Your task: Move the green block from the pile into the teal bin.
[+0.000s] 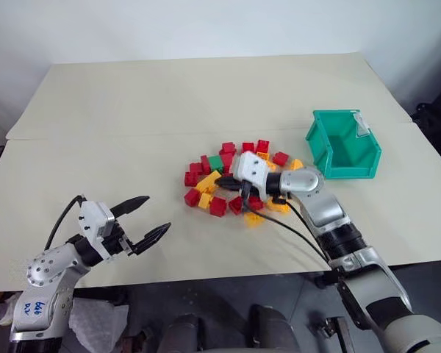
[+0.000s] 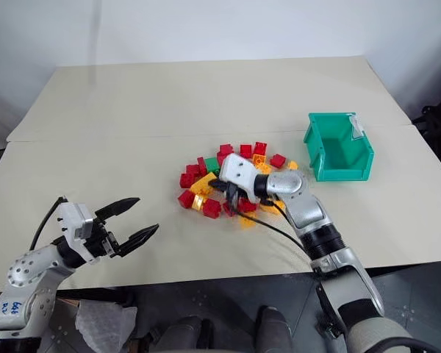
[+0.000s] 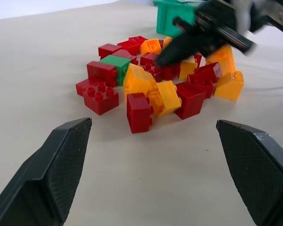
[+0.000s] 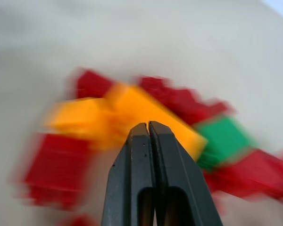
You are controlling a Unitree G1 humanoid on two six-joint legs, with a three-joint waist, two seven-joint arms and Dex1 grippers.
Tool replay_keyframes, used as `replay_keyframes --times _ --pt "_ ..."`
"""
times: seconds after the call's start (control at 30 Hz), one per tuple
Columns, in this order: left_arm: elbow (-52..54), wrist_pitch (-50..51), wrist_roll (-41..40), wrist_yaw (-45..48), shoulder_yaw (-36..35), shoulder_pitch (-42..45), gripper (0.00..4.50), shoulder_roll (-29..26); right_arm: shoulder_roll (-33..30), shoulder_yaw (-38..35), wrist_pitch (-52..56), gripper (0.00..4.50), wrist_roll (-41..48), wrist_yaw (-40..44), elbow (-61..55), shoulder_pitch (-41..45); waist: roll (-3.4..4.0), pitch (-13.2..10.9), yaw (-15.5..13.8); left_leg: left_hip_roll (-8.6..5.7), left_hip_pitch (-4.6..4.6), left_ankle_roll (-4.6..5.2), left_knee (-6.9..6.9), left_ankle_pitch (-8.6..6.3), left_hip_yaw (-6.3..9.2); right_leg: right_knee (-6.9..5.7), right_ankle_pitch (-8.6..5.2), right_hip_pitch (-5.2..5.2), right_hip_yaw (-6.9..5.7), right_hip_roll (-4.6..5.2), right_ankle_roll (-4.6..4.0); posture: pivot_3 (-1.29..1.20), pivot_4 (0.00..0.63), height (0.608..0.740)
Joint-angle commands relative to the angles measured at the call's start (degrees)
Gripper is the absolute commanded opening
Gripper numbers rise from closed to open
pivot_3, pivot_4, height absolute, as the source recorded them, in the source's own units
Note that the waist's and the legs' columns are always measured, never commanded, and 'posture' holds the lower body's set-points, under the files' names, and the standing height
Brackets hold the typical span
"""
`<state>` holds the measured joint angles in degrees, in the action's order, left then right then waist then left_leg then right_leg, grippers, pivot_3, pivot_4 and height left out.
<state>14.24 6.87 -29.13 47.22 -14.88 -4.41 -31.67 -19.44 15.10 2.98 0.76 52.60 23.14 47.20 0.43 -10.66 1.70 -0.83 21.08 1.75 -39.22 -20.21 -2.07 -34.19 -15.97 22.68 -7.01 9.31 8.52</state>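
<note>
Green block (image 1: 216, 162) is left in the pile (image 1: 235, 180); teal bin (image 1: 343, 144) is empty. Right tool (image 1: 228, 179) is pressed together, nothing held; left tool (image 1: 141, 218) is spread apart.

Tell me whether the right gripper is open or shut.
Shut and empty: the right gripper has its two black fingers pressed together with nothing between them, its tip over the pile near the green block.

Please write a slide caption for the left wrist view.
Open left fingers face the pile; green block still there.
</note>
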Motion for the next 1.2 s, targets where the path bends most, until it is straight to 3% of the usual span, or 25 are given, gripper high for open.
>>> replay_keyframes --times 0.03,0.2,0.23,0.3,0.5,0.73,1.2 --pt "2.59 -0.46 -0.91 -0.74 -1.11 -0.24 4.50 0.28 2.36 -1.36 0.05 0.07 -1.88 -5.58 5.04 4.26 0.00 0.00 0.06 0.00 0.00 -0.01 0.00 0.00 0.00 0.00 0.00 0.00 0.00 0.00 0.00 0.00 0.150 0.740" --pt "3.06 -0.15 -0.90 -1.28 -0.93 -0.17 4.50 0.32 6.21 -3.32 5.21 0.07 1.72 -4.47 8.49 8.91 0.01 -0.01 0.12 0.01 0.02 -0.02 0.01 -0.01 0.01 -0.04 0.00 0.04 -0.01 -0.01 -0.01 0.00 0.150 0.740" --pt "3.09 -0.09 -0.95 -1.36 -0.99 -0.16 4.50 0.27 5.91 -2.68 8.45 0.24 2.13 -2.06 8.14 9.53 0.02 -0.01 0.12 0.01 0.03 -0.02 0.01 -0.01 0.01 -0.04 0.00 0.05 -0.01 -0.01 -0.01 0.00 0.150 0.740" --pt "3.14 0.04 -1.07 -1.51 -1.18 -0.17 4.50 0.12 6.17 -2.60 9.47 0.66 1.67 -1.82 8.83 11.37 0.03 -0.01 0.10 0.01 0.04 -0.02 0.01 -0.01 0.01 -0.03 0.00 0.05 0.00 0.00 0.00 0.00 0.150 0.740" --pt "3.11 0.22 -0.98 -1.66 -1.25 -0.04 4.50 -0.01 4.70 0.22 8.55 2.75 -1.68 2.16 13.96 15.86 0.03 -0.01 0.09 -0.01 0.03 -0.02 0.01 -0.01 0.03 -0.08 0.00 0.05 -0.01 0.00 0.00 0.00 0.150 0.740" --pt "3.69 0.28 -1.03 -1.91 -1.05 -0.45 4.50 0.29 3.65 2.50 1.64 2.75 -5.79 8.47 29.05 24.84 0.04 -0.02 0.39 -0.01 0.03 -0.02 0.01 -0.01 0.01 -0.09 0.00 0.08 0.00 0.00 0.00 0.00 0.150 0.740" --pt "4.80 0.26 -1.15 -2.97 -1.25 -1.05 4.50 0.78 9.36 3.89 -7.18 2.75 -14.39 6.88 48.42 34.56 0.07 -0.04 1.48 0.01 0.04 -0.05 0.04 -0.02 0.08 -0.13 0.00 0.09 -0.01 0.00 -0.01 0.00 0.150 0.740"
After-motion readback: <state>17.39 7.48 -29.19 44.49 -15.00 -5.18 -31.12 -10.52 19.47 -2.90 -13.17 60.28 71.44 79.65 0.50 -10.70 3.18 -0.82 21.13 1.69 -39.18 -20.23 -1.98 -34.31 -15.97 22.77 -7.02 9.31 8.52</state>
